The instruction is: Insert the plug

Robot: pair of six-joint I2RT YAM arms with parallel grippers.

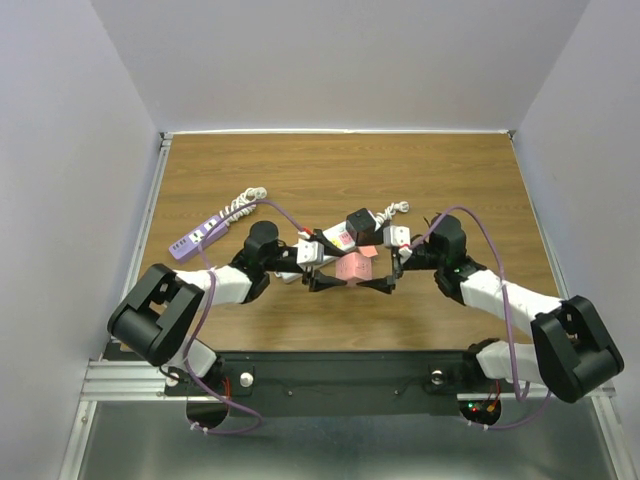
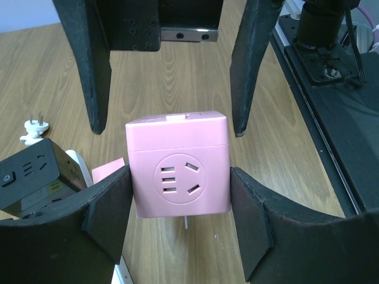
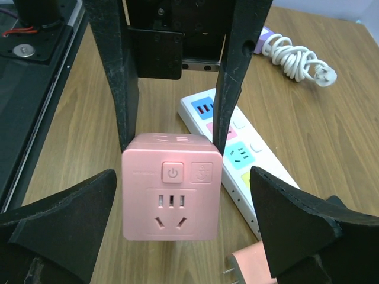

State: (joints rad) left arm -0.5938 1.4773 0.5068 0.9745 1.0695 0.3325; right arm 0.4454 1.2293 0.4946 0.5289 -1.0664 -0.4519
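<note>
A pink cube socket sits at the table's middle between both grippers. In the left wrist view the cube shows a round socket face, and my left gripper is shut on its two sides. A thin metal pin shows under the cube. In the right wrist view the cube shows a power button and a socket face. My right gripper is open, with its fingers apart from the cube on both sides. A pink plug with metal prongs lies by the right finger and also shows in the left wrist view.
A white power strip with coloured sockets lies just behind the cube. A black cube socket stands beside it. A white coiled cord and a purple power strip lie at the far left. A white plug lies nearby.
</note>
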